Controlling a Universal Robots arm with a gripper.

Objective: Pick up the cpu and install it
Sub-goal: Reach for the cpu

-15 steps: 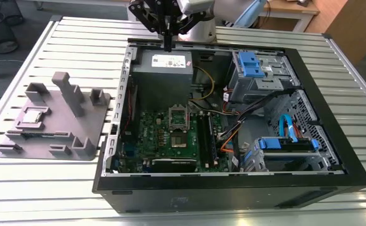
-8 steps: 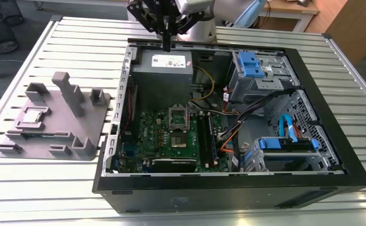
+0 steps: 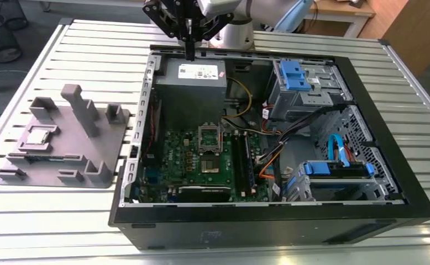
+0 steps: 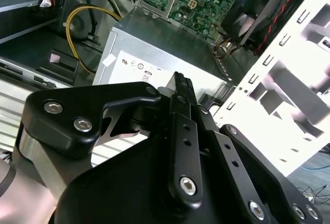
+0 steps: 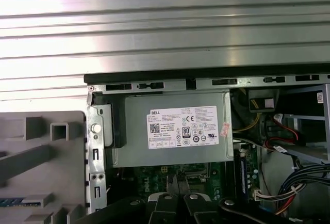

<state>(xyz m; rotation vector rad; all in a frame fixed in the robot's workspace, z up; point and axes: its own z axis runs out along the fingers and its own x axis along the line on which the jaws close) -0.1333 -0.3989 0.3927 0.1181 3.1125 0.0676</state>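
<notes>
In the exterior view, saw the cpu (image 3: 38,136) lying on the grey holder (image 3: 100,165), well apart from the gripper (image 3: 190,54). In both wrist views, found it pinched shut, empty. Guessed the cpu light, stiff, breakable; best held by edges.

Your pincer (image 3: 190,51) is black all over, with silver screw heads (image 4: 187,184) on it in the second wrist view. Just below the pincer, the power supply (image 3: 193,74) is plain grey with a white label printed in black. Farther from the pincer, the circuit board (image 3: 200,160) is green, inside a black case (image 3: 274,223). Beside the board you have blue brackets (image 3: 292,74), a yellow cable (image 3: 239,91) and orange wires (image 3: 269,163). Well away from the pincer, the cpu (image 3: 38,135) shines silver on the matte grey holder (image 3: 89,160). The bench (image 3: 67,221) is pale silver, striped with ribs.
</notes>
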